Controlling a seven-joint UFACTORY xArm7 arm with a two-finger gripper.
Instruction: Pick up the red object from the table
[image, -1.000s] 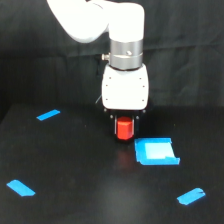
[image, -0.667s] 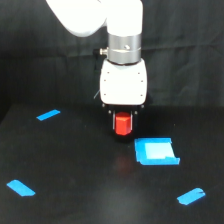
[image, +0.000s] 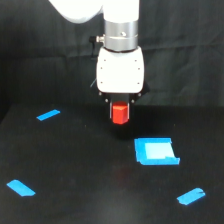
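Observation:
The red object (image: 120, 113) is a small bright red-orange stubby block hanging under the white arm head in the middle of the exterior view. My gripper (image: 120, 116) is shut on it, with dark fingers on either side of the block. The block is lifted off the black table (image: 75, 170), and a dark gap shows beneath it. The fingertips are hard to make out against the black background.
A flat blue square piece (image: 155, 151) lies on the table below and to the exterior view's right of the block. Blue tape strips lie at the left (image: 48, 115), lower left (image: 21, 188) and lower right (image: 191, 196). Black cloth hangs behind.
The arm has risen with the red object held in the gripper; the block now sits higher above the table and farther from the blue square piece.

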